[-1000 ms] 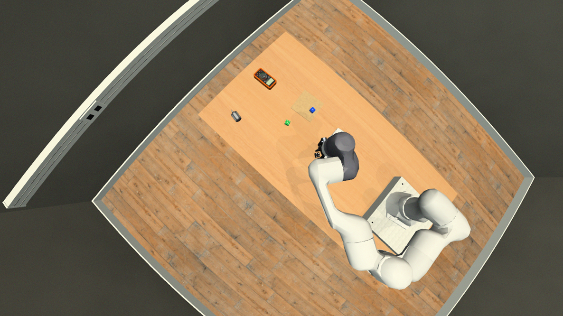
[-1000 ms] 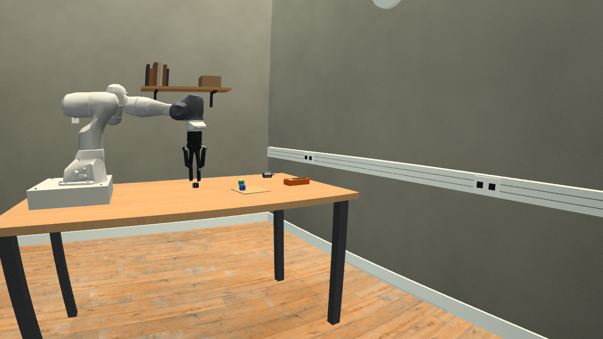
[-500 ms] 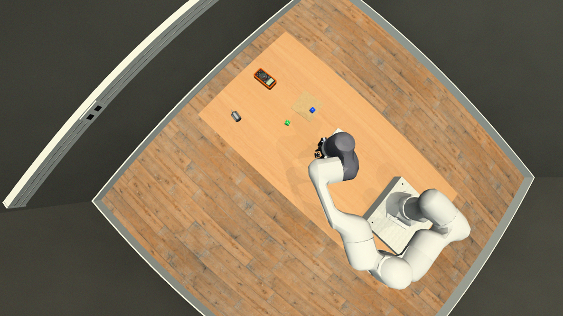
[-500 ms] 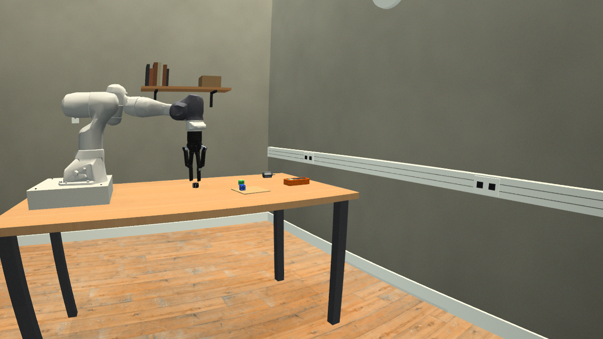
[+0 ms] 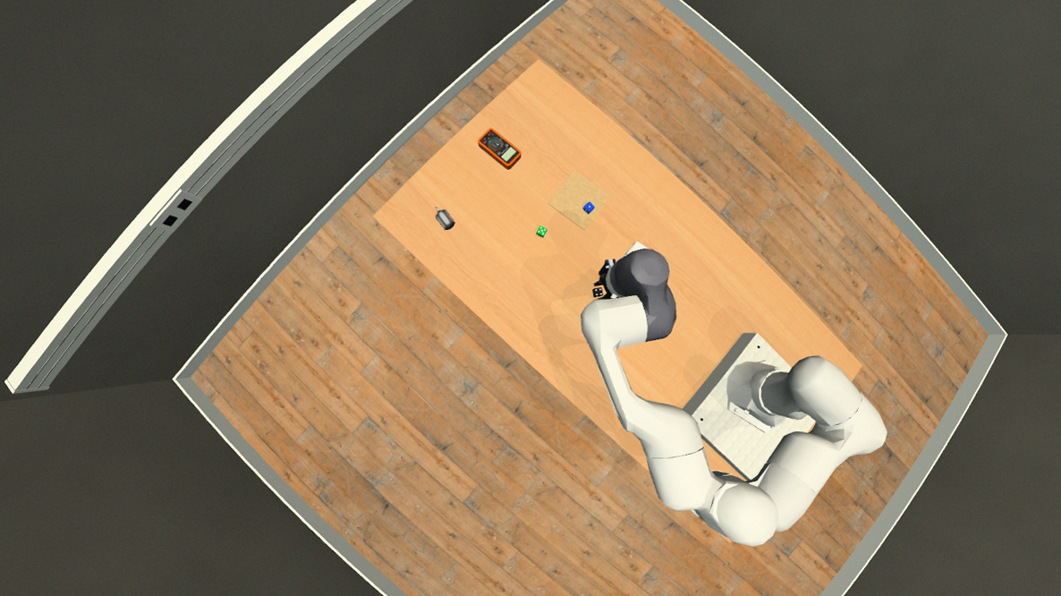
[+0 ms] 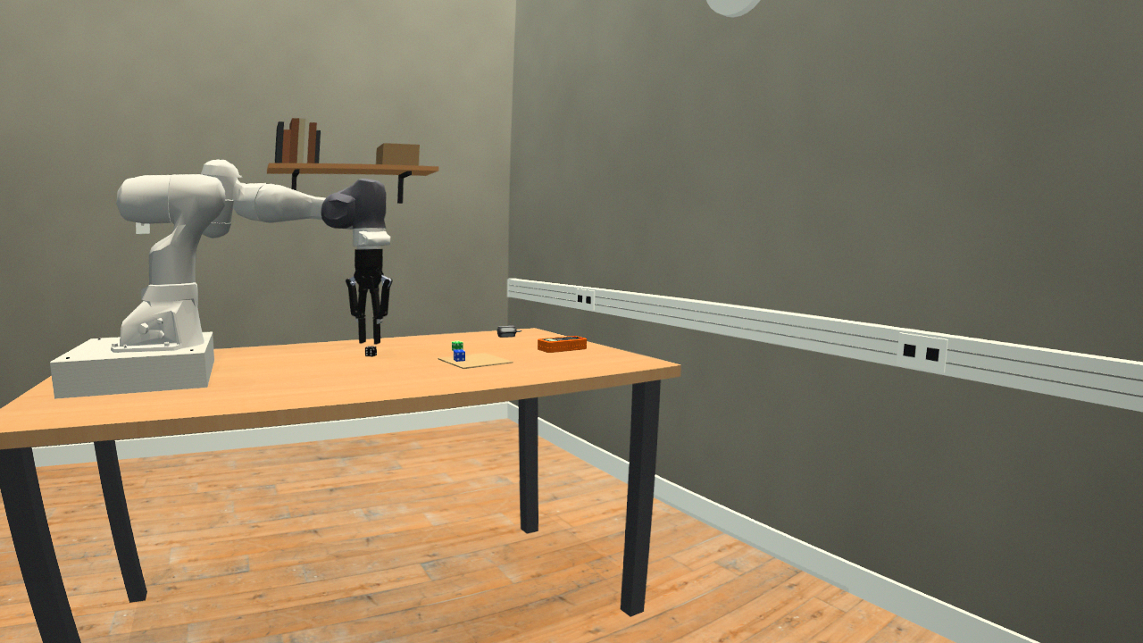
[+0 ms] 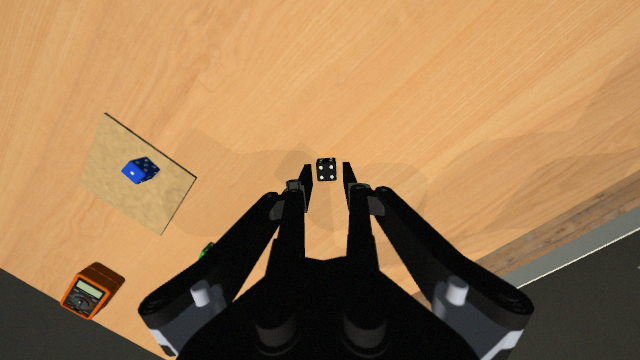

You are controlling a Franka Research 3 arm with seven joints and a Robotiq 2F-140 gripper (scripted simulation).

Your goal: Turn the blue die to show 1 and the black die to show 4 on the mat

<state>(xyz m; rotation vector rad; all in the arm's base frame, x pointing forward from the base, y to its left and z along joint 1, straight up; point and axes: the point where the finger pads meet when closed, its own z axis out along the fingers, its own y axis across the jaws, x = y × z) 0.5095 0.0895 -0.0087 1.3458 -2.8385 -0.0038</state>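
Observation:
The black die (image 7: 326,169) (image 6: 370,351) (image 5: 598,293) lies flat on the bare table with 4 up, off the mat. My gripper (image 7: 327,173) (image 6: 371,338) hangs straight above it, fingers partly open with nothing between them, tips just above the die. The blue die (image 7: 140,170) (image 5: 588,207) (image 6: 459,355) sits flat on the tan mat (image 7: 145,210) (image 5: 569,192) (image 6: 488,362) with 1 up. The green die (image 5: 541,230) (image 6: 457,346) (image 7: 205,250) lies on the table beside the mat, mostly hidden behind a finger in the wrist view.
An orange multimeter (image 5: 498,148) (image 6: 561,344) (image 7: 85,295) and a small grey object (image 5: 443,218) (image 6: 506,329) lie at the table's far end. The robot base (image 6: 131,367) stands at the other end. The table edge runs well behind the black die.

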